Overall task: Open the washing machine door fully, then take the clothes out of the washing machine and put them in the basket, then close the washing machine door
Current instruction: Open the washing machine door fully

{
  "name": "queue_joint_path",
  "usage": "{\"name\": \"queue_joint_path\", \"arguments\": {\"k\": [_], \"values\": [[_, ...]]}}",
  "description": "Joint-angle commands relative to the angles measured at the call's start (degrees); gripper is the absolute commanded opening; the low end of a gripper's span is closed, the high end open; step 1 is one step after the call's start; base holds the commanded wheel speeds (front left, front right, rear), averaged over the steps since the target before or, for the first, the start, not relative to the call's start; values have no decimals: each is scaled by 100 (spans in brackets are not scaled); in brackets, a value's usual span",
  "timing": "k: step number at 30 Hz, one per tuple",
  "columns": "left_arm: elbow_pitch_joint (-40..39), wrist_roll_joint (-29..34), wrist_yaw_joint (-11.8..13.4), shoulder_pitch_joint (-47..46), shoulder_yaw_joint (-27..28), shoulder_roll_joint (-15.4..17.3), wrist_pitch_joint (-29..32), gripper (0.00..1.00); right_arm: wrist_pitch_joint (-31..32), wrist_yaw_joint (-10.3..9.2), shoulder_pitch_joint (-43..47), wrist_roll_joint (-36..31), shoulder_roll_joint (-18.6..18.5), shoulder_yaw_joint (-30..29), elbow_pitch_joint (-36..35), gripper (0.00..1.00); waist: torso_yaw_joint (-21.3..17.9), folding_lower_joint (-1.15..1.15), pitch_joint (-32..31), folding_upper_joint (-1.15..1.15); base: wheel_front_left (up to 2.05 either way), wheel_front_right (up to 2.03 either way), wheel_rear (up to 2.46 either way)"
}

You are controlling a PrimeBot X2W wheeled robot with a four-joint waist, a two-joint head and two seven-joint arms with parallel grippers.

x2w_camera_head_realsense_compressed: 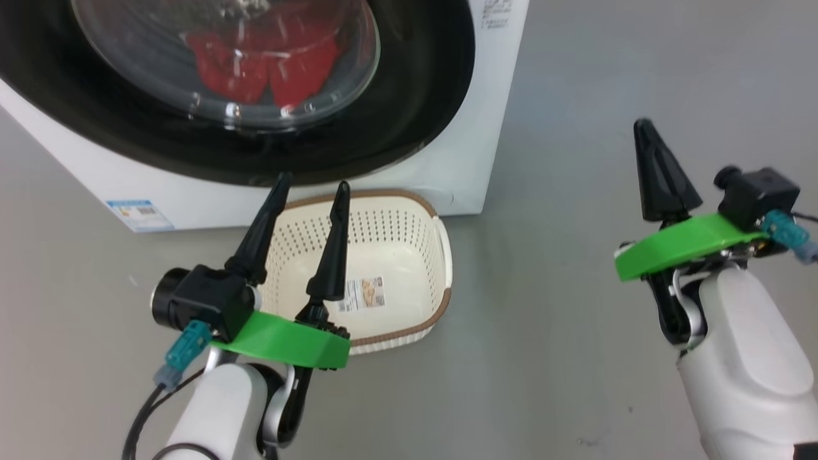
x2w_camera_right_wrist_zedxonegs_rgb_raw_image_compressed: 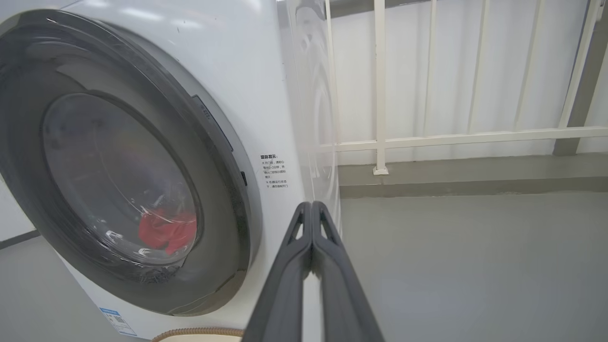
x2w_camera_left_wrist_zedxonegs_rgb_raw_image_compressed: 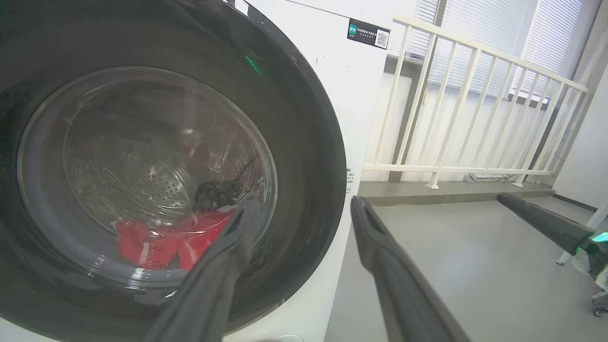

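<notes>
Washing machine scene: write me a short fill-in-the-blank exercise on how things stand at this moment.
1. The washing machine door is ____.
2. Through its glass, the clothes in view are ____ in colour.
3. The basket on the floor before the washing machine holds ____ clothes.
4. The left gripper is open; the right gripper is ____.

Missing words: closed; red; no; shut.

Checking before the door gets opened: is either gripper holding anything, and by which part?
Nothing is held. The right gripper has its fingers shut on air; the left gripper is open, empty.
</notes>
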Motion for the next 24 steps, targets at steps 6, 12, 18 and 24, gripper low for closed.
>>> {"name": "queue_joint_path", "arguments": {"k": [6, 12, 18, 24], "values": [[-446, 166, -12, -266, 230, 103, -52, 100, 23, 2, -593, 1152, 17, 372, -86, 0, 137, -1, 558, 0, 0, 0, 0], [-727, 267, -14, -327, 306, 103, -52, 100, 275, 2, -1007, 2108, 17, 669, -164, 0, 173, -1, 882, 0, 0, 0, 0], [-979, 328, -16, -357, 379, 103, -52, 100, 692, 2, -1255, 3247, -28, 922, -496, 0, 221, -1, 1190, 0, 0, 0, 0], [-1063, 334, -29, -383, 404, 103, -52, 100, 1035, 2, -1448, 4175, -224, 939, -769, 0, 285, -1, 1426, 0, 0, 0, 0]]}}
